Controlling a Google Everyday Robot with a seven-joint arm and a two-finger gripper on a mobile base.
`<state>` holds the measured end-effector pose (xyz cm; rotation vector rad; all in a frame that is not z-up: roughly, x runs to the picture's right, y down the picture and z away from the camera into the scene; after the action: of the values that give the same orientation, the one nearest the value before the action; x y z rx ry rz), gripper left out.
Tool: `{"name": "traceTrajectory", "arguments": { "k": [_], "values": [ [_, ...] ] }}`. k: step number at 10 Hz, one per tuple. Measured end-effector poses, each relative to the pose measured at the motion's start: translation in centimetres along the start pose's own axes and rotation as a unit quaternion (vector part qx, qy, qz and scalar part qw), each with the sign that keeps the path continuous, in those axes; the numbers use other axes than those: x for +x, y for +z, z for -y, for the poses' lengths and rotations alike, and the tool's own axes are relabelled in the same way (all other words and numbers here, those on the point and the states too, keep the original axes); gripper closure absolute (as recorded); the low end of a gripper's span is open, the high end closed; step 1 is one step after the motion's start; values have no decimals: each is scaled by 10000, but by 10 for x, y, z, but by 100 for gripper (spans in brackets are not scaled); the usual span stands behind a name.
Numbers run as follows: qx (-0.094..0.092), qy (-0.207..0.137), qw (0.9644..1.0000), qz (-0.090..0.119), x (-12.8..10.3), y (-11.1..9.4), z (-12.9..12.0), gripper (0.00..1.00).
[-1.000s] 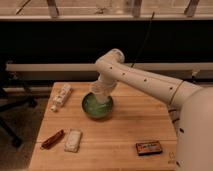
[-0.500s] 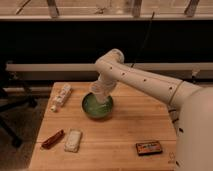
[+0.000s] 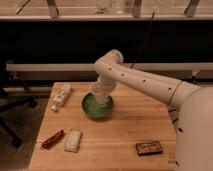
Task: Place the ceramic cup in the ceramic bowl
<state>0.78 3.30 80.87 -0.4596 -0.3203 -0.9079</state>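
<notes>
Centre frame, the gripper [image 3: 101,93] (grip state: cannot tell) hangs with the ceramic cup [image 3: 96,90] over the ceramic bowl [image 3: 91,112]; an off-centre drop could topple it.

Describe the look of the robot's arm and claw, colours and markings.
The arm is off-white, built of thick smooth tubes with a rounded elbow joint, and a row of small dark dots runs along its long link. The claw, at the arm's end over the green ceramic bowl, looks equally pale; finer detail is unclear.
</notes>
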Motion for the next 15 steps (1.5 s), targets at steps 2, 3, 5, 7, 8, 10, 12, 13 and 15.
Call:
{"name": "traceTrajectory", "arguments": {
  "k": [2,3,5,7,8,10,12,13,15],
  "values": [
    [1,-12,10000,11,-2,3,1,100],
    [4,-12,10000,22,-3,5,1,100],
    [23,-27,10000,42,-4,10,2,100],
    [109,-48,9999,58,-6,14,3,100],
    [163,-76,9998,74,-9,18,4,100],
    [225,-89,9997,86,-11,22,4,97],
    [241,-104,9996,82,-15,29,4,78],
    [245,-123,9996,83,-17,31,5,69],
    [237,-122,9996,111,-19,36,4,48]
  ]
}}
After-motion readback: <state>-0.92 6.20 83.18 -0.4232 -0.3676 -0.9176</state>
